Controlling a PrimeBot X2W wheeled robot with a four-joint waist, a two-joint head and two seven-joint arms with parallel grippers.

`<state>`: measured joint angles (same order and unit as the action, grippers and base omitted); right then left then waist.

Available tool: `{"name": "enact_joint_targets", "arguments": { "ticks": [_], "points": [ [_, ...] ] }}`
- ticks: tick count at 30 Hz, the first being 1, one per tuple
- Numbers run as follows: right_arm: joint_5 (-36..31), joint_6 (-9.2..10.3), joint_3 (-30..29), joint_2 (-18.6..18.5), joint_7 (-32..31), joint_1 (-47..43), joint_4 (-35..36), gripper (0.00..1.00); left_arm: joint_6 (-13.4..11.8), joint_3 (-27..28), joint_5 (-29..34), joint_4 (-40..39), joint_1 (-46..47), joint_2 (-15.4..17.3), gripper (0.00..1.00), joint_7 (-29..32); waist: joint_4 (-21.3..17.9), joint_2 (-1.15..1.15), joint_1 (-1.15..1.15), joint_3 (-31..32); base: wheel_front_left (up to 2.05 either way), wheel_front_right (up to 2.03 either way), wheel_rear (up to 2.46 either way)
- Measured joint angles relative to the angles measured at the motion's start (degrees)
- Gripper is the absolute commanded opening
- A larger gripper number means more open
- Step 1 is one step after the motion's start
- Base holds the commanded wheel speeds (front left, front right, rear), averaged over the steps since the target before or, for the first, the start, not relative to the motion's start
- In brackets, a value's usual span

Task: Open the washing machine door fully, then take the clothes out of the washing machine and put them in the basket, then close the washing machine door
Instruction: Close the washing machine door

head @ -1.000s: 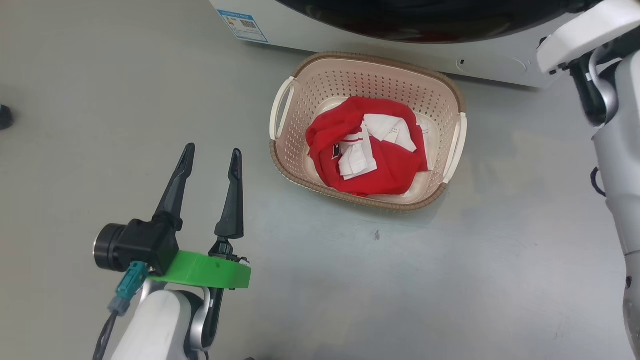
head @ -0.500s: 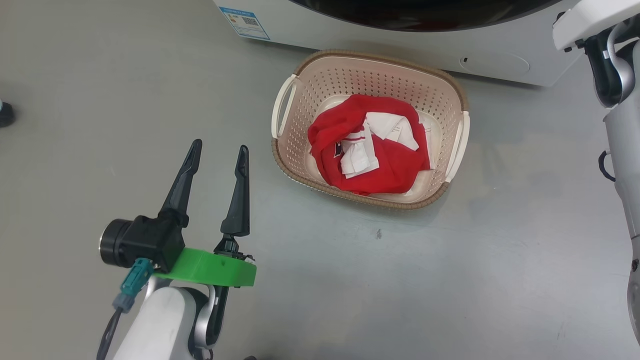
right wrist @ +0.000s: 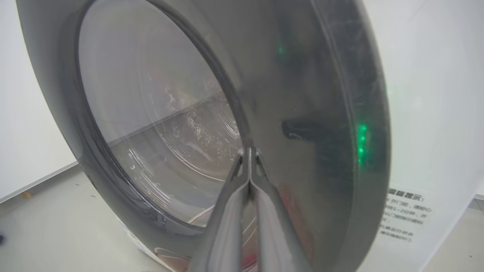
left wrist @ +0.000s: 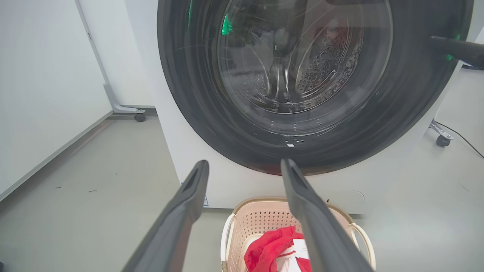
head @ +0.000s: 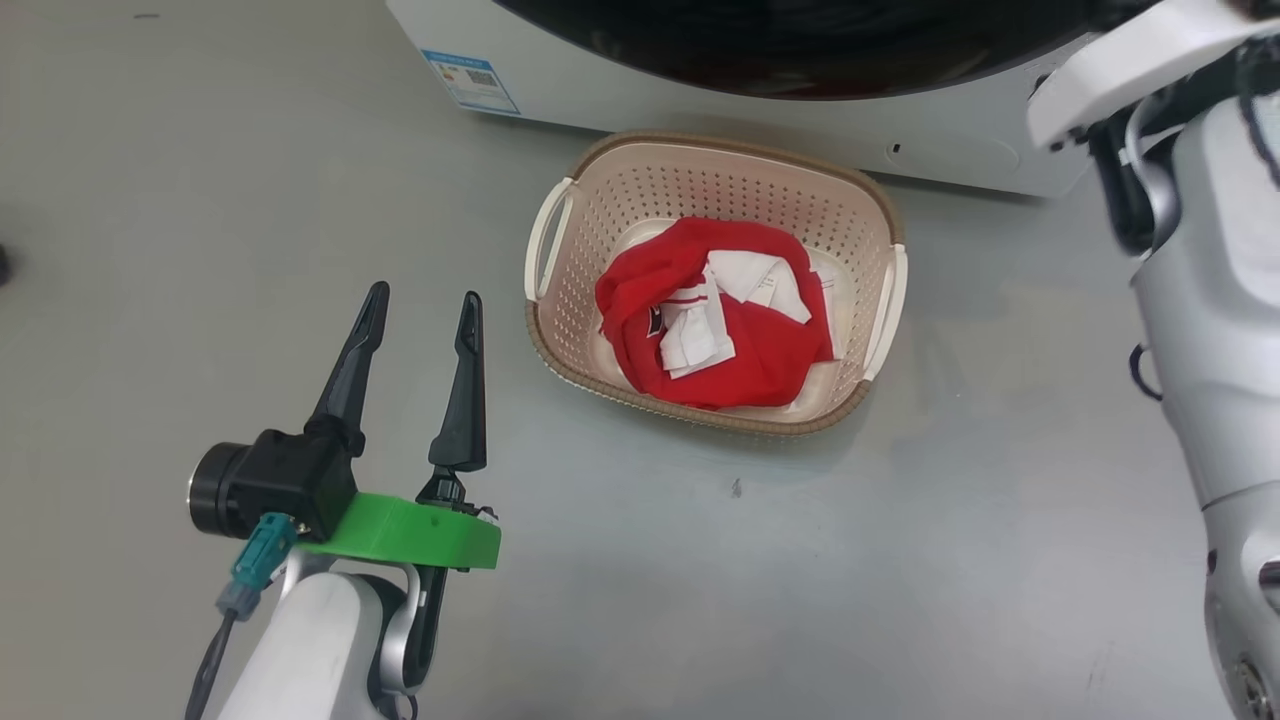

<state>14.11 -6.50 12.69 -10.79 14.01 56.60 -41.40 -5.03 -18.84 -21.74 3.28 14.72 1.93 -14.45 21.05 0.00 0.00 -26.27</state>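
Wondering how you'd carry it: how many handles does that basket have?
2: the left handle and the right handle, both white, one at each end of the basket in the head view. None seems hidden.

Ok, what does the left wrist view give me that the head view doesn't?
Left wrist view: the door face-on, with its glass window and the steel drum behind it. Head view: the full basket from above, and the right forearm reaching up. Both: the open left claw, the red clothes in the basket, the white washing machine front.
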Motion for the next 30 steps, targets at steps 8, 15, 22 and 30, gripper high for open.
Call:
{"name": "enact_joint_targets", "arguments": {
  "ticks": [8, 15, 22, 30],
  "points": [
    [0.27, -0.47, 2.35, 1.43, 0.18, -4.46, 0.35, 0.00, -0.03, 0.54, 0.41, 1.14, -0.04, 0.00, 1.00, 0.00, -1.90, 0.00, 0.00, 2.40, 0.00, 0.00, 0.00],
    [1.05, -0.47, 2.98, 2.58, 0.19, -9.80, 2.92, 0.70, -0.05, 1.44, 1.67, 1.97, -0.54, 0.00, 1.00, 0.00, -3.88, 0.00, 0.00, 4.79, 0.00, 0.00, 0.00],
    [1.41, -0.48, 2.94, 3.48, 0.27, -15.61, 7.50, 1.00, -0.08, 2.13, 1.75, 2.40, -1.64, 0.01, 1.00, 0.00, -6.22, 0.00, 0.00, 6.80, 0.00, 0.00, 0.00],
    [2.21, -0.47, 1.27, 4.26, 0.27, -24.30, 10.78, 1.00, -0.05, 2.37, 2.11, 4.01, -4.31, 0.12, 1.00, 0.00, -8.80, 0.00, 0.00, 9.59, 0.00, 0.00, 0.00]
  ]
}}
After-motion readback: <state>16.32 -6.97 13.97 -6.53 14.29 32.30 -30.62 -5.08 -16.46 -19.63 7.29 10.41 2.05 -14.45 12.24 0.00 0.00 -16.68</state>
